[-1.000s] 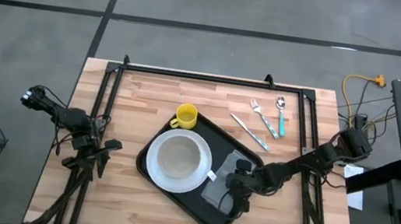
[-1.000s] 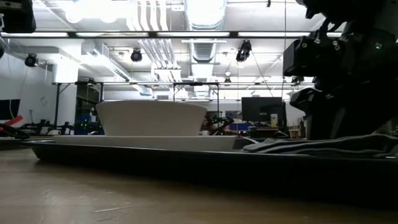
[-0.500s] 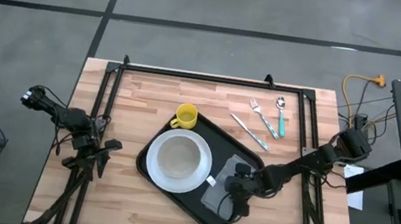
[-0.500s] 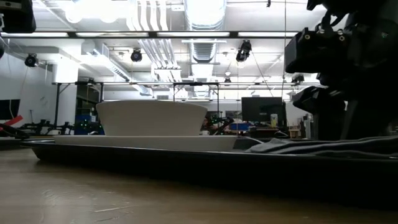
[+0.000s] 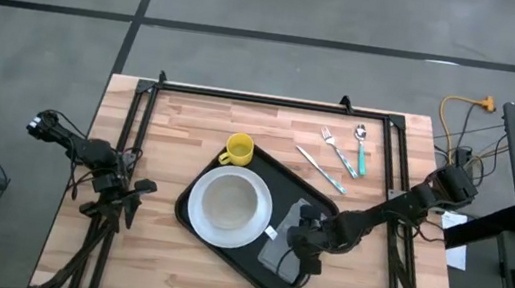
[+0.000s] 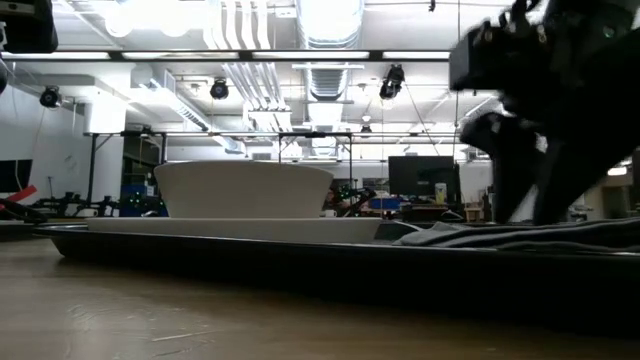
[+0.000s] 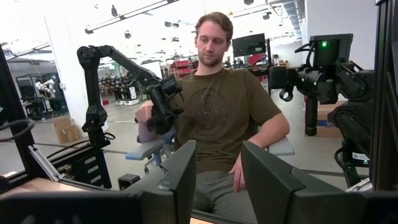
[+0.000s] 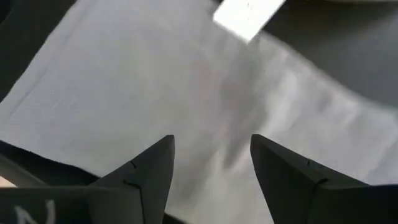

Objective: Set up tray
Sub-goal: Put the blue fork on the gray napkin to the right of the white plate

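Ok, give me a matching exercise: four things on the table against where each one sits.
Things:
1. yellow mug
2. white bowl
3. grey napkin
4. cutlery

Places:
A. bare wood, far right of the tray
B. on the plate, on the tray
C. on the tray, under the right tool
D. in the tray's far corner

Pairs: 1-D, 2-B, 3-C, 4-A

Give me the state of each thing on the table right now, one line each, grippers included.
tray: flat on the table, holding plate, cloth and mug.
white plate: on the tray, bowl on it.
bowl: upright, looks empty.
grey cloth: lying flat on the tray.
yellow mug: upright on the tray.
cutlery: on the bare table, off the tray.
right gripper: open, over the cloth.
left gripper: open, parked at the table's left edge.
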